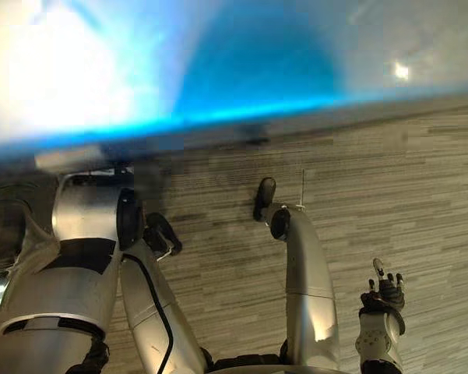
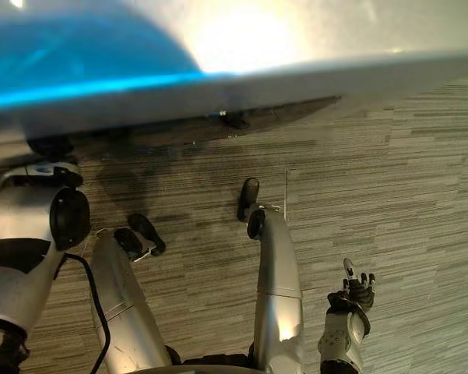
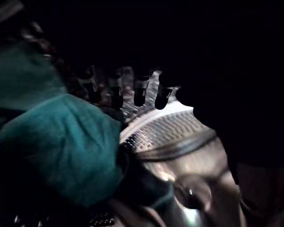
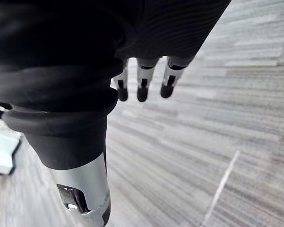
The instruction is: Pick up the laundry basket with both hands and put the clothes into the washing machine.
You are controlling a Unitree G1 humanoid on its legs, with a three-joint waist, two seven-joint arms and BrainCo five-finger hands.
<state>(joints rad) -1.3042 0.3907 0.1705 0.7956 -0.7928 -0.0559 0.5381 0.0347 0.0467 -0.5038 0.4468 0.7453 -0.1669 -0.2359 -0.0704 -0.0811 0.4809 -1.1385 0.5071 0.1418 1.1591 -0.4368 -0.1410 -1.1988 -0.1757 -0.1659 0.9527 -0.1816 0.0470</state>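
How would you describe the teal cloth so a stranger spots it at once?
In the left wrist view, find the washing machine's perforated steel drum. The teal cloth bunches beside its rim, the one soft, coloured thing amid dark and metal.

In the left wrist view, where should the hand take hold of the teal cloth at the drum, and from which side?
Probably the rounded bulge of the teal cloth nearest the left hand, coming from the perforated drum side: it bunches thick there, while its far parts sink into shadow.
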